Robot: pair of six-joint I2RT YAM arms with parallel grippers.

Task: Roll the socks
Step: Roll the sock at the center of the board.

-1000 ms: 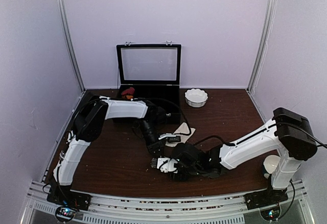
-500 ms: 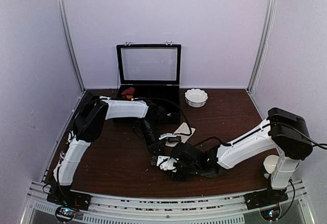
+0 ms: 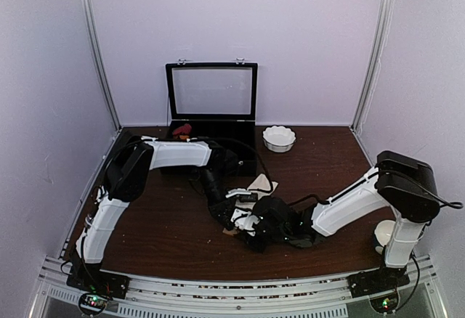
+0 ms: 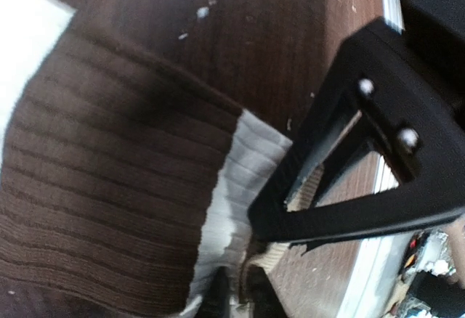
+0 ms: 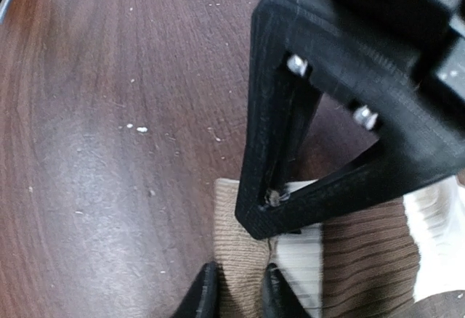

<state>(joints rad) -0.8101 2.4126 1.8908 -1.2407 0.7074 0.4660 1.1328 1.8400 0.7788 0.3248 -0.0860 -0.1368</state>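
Three things sit at the back: a box, a red bundle in it, and a bowl. The cream far end of the long sock lies nearer. The sock lies mid-table, partly hidden from above by the right gripper, which pinches its tan toe. The left gripper sits at its white band; I cannot tell if it grips.

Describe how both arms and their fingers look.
The left arm and right arm have white shell links, bulky black joint housings and black bases. Thin black cables loop alongside them. The fingers are black, open triangular frames, each fixed with two silver screws.
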